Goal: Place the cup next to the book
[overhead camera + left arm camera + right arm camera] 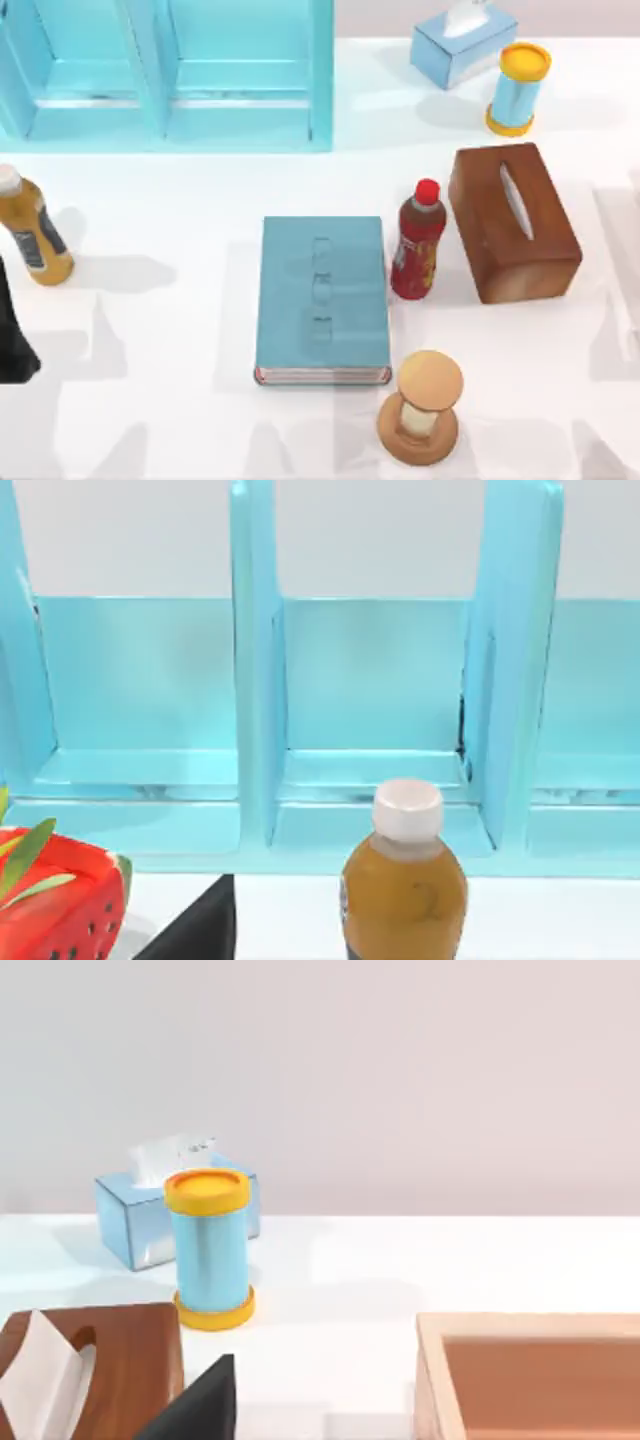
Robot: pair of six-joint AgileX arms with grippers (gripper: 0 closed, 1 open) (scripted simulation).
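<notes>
Top view puts the book (322, 298) flat in the middle of the worktop, spine-to-edge running toward the near edge, and I cannot place the cup from what I have, so the first risk is picking the wrong thing: the blue cylinder (517, 88) with yellow ends near the far right corner is cup-shaped and stands right before my right wrist camera. The book's right side is crowded. A red bottle (418, 240) stands just beside it, a brown tissue box (513, 222) stands just beyond that, and a wooden sand timer (421, 407) stands off the book's near right corner. A set-down there could tip the bottle or the timer, both tall and narrow. The book's left side is bare, and I judge it the safer spot. My left arm (12, 345) waits at the left edge, close to an orange bottle (34, 232) that a careless swing would knock over, with the teal shelf (165, 75) along the far edge behind it. A dark part of the left gripper (198, 930) and of the right gripper (200, 1405) shows at each wrist, but whether either is released or grasping anything I cannot tell.
</notes>
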